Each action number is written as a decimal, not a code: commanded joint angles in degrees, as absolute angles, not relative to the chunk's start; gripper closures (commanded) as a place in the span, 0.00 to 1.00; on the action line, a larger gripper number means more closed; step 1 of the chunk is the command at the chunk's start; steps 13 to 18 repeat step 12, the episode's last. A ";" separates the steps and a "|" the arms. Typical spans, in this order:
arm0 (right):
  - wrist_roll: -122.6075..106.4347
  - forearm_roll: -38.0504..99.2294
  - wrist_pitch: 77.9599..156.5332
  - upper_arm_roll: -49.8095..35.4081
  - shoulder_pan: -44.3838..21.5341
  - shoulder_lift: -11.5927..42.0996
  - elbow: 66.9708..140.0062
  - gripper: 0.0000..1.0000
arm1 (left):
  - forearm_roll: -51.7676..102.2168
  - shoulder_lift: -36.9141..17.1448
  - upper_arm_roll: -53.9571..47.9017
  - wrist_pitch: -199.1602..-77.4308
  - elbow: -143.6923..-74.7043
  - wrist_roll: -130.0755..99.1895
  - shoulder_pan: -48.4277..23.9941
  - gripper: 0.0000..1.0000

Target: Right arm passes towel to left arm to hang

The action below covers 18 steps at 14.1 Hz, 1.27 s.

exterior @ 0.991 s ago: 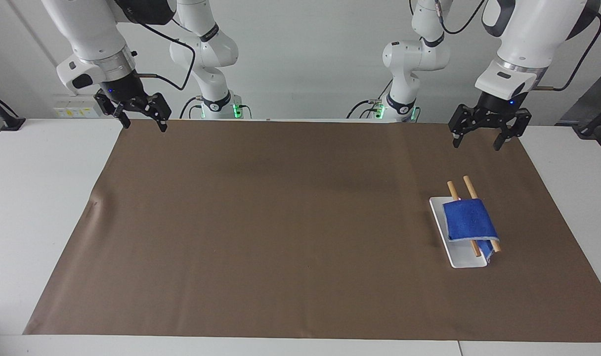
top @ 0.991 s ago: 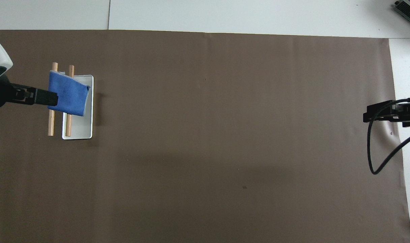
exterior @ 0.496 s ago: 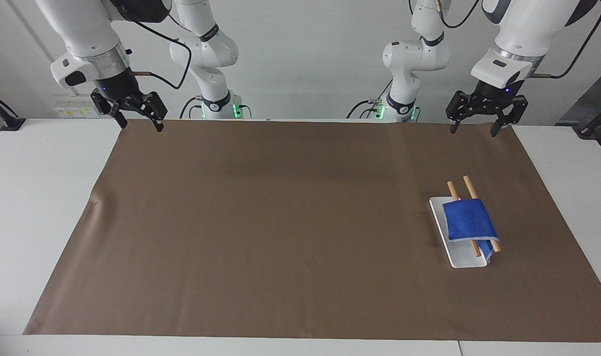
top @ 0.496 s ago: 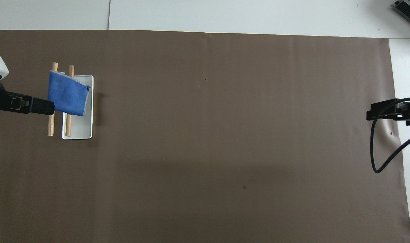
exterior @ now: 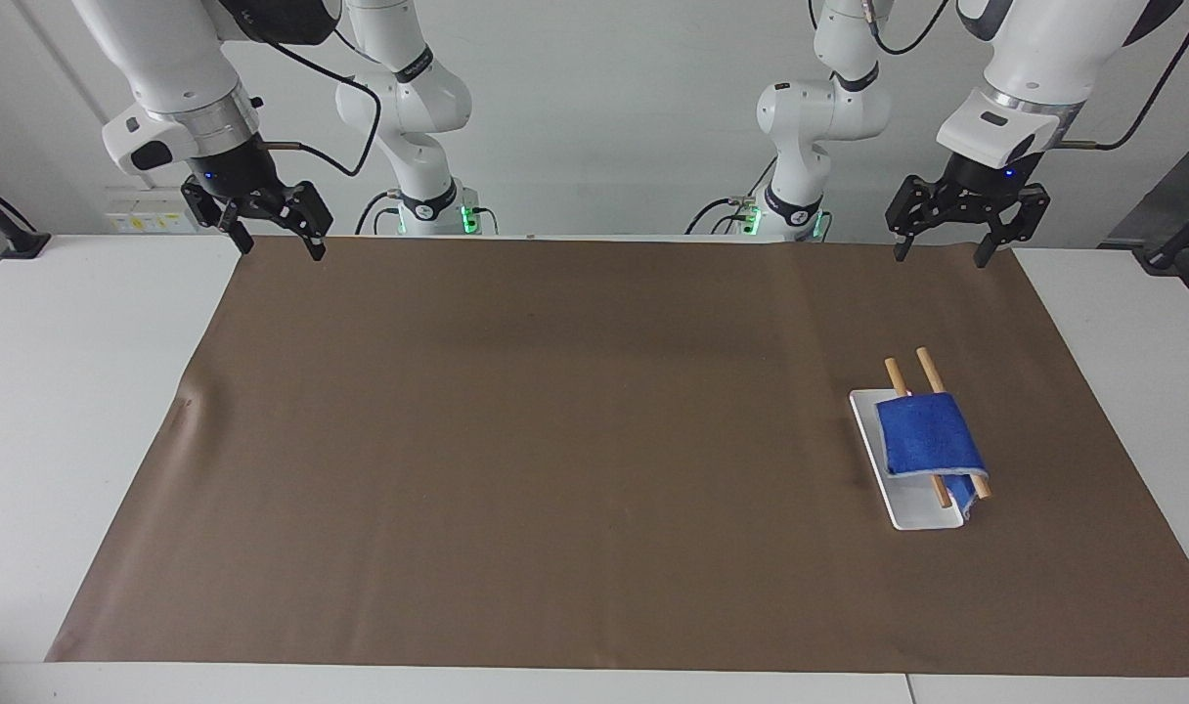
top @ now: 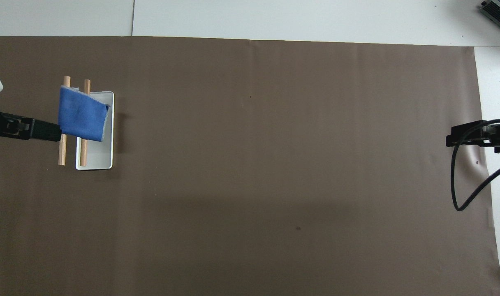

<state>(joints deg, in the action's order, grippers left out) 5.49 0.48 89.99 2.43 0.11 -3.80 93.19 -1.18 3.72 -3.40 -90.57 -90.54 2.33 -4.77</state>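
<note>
Fingers of both grippers stand wide apart and hold nothing. The towel [exterior: 929, 437] hangs draped over two wooden rods [exterior: 937, 374] above a white tray [exterior: 912, 513], toward the left arm's end of the table [exterior: 76, 411]. The left gripper [exterior: 946, 256] is raised at about 12 o'clock from the towel, over the brown mat [exterior: 555, 440]. The right gripper [exterior: 282, 244] waits over the mat's other end. The hanging seems done; a good finish is to keep both arms clear of the rods.
</note>
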 commanded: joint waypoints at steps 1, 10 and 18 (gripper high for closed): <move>5.19 -0.09 89.65 2.11 0.35 -3.96 93.43 0.00 | -1.49 3.78 -3.43 -88.16 -90.34 1.58 -3.70 0.00; 6.94 0.00 88.77 2.64 -1.58 -3.25 92.37 0.00 | 1.49 4.04 -3.43 -88.94 -91.41 1.58 -1.76 0.00; 6.86 0.00 88.77 2.55 -1.58 -3.43 92.81 0.00 | 1.41 4.04 -3.52 -88.86 -91.41 1.76 -1.85 0.00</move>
